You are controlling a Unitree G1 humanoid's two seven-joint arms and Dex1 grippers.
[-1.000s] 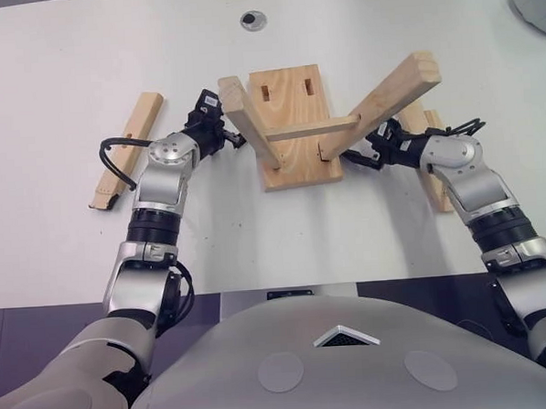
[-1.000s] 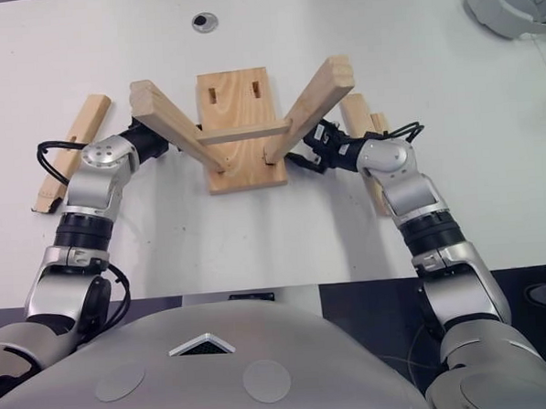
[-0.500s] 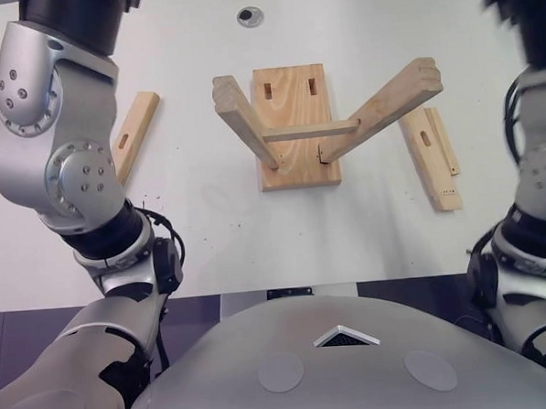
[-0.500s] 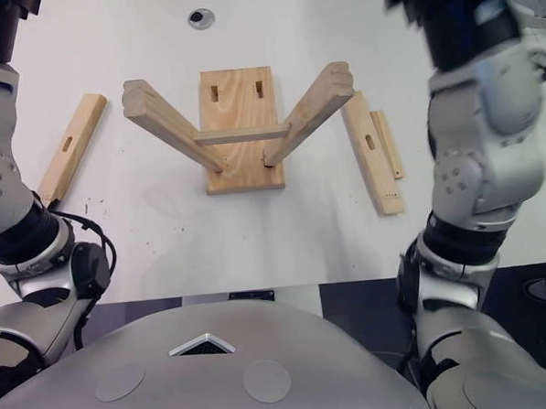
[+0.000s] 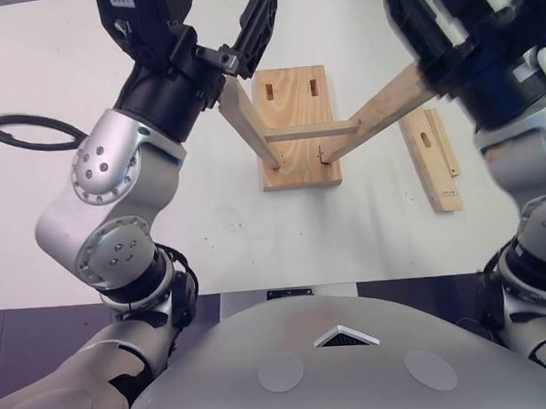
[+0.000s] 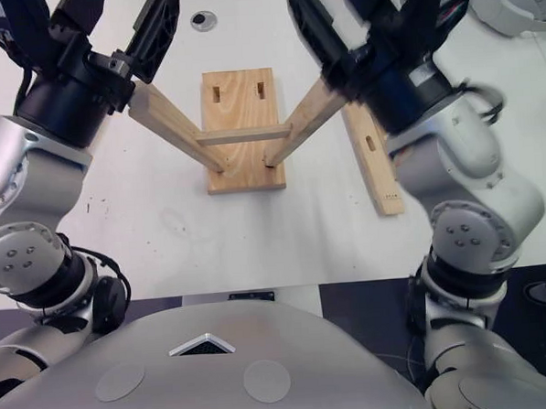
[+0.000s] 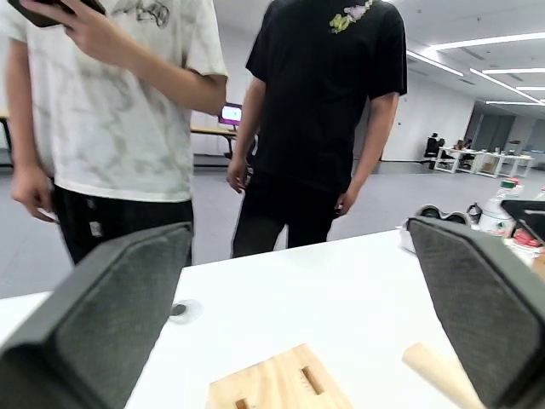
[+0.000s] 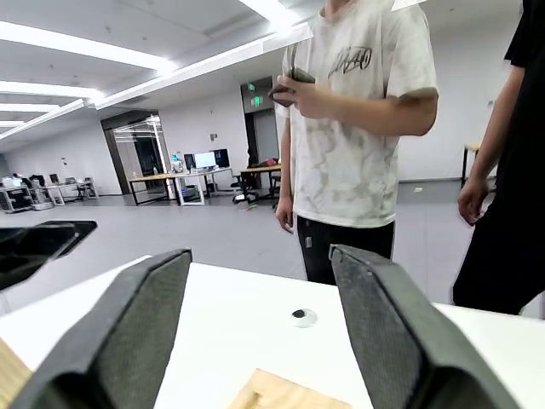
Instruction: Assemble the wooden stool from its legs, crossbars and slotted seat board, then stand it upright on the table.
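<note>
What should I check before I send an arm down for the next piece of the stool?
1. Open, empty left gripper: ok.
2. Open, empty right gripper: ok.
3. The left leg and right leg stand in the seat board, fitted crossbar between them: ok.
4. Both legs fully seated in the board: cannot tell.
5. The far slots are free: ok.
6. The loose slotted leg and loose crossbar lie flat on the table at the robot's right: ok.
</note>
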